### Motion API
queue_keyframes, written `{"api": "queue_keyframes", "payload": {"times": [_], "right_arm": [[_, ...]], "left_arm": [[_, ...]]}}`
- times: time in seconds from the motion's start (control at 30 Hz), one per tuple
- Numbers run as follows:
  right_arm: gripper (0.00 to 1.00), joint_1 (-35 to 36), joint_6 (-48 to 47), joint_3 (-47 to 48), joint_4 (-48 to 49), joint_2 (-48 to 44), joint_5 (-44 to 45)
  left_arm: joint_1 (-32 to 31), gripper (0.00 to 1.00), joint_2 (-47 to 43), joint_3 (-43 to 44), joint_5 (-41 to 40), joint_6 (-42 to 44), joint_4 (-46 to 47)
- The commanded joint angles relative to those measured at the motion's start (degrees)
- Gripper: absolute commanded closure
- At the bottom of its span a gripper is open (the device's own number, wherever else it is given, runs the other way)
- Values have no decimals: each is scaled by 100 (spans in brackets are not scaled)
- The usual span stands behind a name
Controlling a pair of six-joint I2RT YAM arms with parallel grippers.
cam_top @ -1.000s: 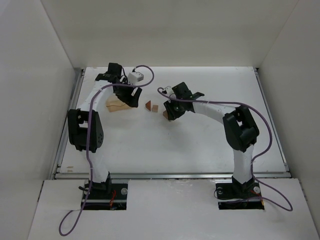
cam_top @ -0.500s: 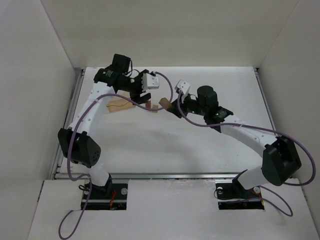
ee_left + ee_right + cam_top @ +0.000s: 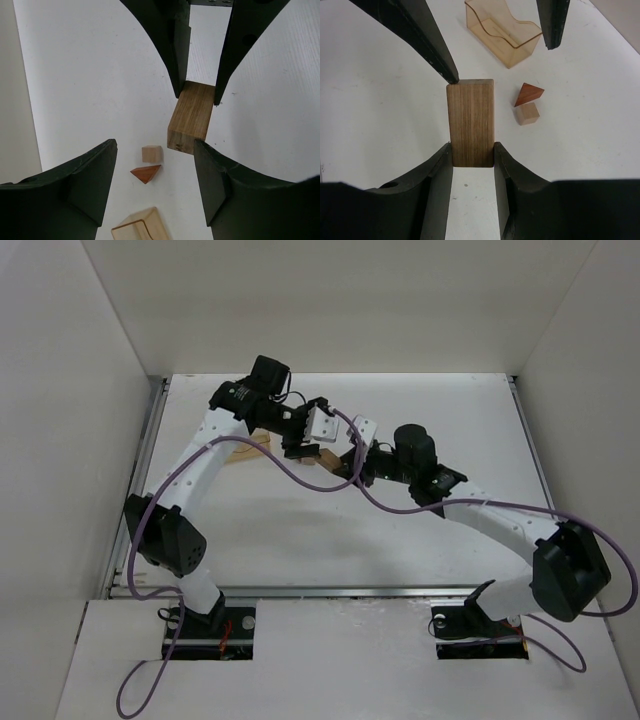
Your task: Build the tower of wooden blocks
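My right gripper (image 3: 472, 150) is shut on the near end of a brown wooden cuboid block (image 3: 470, 122), held lengthwise above the table. My left gripper (image 3: 155, 147) faces it, open, with its jaws astride the block's (image 3: 192, 117) far end. One left finger (image 3: 427, 35) has its tip at the block's far corner and the other (image 3: 552, 20) stands well off. On the table below lie a tiny tan cube (image 3: 152, 153) and a reddish-brown triangular piece (image 3: 146, 173), side by side. In the top view the two grippers (image 3: 310, 445) (image 3: 340, 458) meet mid-table.
A translucent tan open box with a wavy rim lies on the white table beyond the tiny cube (image 3: 527, 113) and triangle (image 3: 528, 94). White walls (image 3: 70, 390) enclose the table on the left, back and right. Purple cables (image 3: 300, 475) loop between the arms.
The left arm has swung toward mid-table. The right gripper brought the brown block up; the left gripper left the open box, came to the block's far end, and its jaws narrowed slightly.
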Motion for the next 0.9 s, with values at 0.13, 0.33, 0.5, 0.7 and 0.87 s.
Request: {"api": "queue_keyframes", "payload": {"times": [0.13, 0.33, 0.5, 0.7, 0.87], "right_arm": [[100, 113, -72, 23, 723, -398, 50], [100, 113, -72, 23, 723, -398, 288], [100, 113, -72, 23, 829, -398, 288], [100, 166, -72, 84, 829, -346, 341], [100, 166, -72, 84, 829, -293, 341]], "left_arm": [[-149, 42, 127, -141, 142, 410, -617], [-211, 38, 127, -141, 194, 560, -855], [-263, 38, 127, -141, 256, 121, -627], [-316, 51, 127, -36, 308, -187, -416], [-316, 68, 127, -36, 309, -249, -468]]}}
